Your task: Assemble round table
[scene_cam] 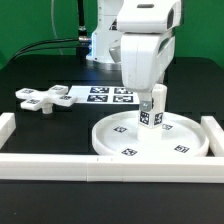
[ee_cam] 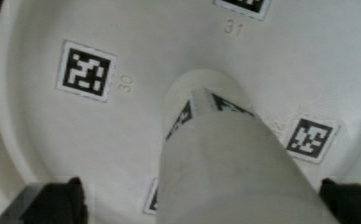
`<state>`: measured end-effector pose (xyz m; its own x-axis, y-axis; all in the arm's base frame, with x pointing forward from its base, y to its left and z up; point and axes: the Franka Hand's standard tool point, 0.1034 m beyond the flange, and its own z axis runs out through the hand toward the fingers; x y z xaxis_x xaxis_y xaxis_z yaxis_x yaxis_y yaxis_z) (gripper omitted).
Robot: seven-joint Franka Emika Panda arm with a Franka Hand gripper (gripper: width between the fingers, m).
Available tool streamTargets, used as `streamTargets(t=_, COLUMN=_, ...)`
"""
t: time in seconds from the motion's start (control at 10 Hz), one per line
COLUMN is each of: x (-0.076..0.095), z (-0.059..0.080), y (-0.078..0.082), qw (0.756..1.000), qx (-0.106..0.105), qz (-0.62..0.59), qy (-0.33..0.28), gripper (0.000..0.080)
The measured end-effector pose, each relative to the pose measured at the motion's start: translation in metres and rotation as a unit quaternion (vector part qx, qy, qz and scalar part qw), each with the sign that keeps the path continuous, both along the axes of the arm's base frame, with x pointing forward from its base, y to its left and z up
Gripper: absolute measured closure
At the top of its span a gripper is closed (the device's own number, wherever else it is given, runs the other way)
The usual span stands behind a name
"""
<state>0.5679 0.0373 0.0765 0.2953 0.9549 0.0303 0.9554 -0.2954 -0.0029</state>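
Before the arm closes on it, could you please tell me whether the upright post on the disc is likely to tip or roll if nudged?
The post stands upright on the disc, taller than it is wide, but is seated in its centre, so a sideways nudge would probably not tip it. Being flat-sided, it would likely not roll once down. It looks like rigid plastic, probably light.

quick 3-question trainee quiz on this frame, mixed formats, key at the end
1. True or false: the post lies flat on the table beside the disc.
2. Where is the cross-shaped piece? A: on the disc. B: on the table, at the exterior view's left of the marker board. C: held in the fingers.
3. Fill in: in the wrist view the fingers stand ___, one on either side of the post.

Key: 1 false, it stands upright on the disc; 2 B; 3 open.
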Motion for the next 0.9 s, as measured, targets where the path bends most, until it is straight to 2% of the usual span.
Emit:
streamTargets(t=0.4, x=0.0003, z=-0.0006, y=0.0027, qw=0.981, qx=-0.029, qz=0.192, qy=-0.003, gripper=0.0151)
streamTargets(t=0.9, x=-0.0024, z=-0.0047, y=0.0041, qw=0.945, qx=-0.045, qz=0.323, qy=0.002, gripper=0.0151)
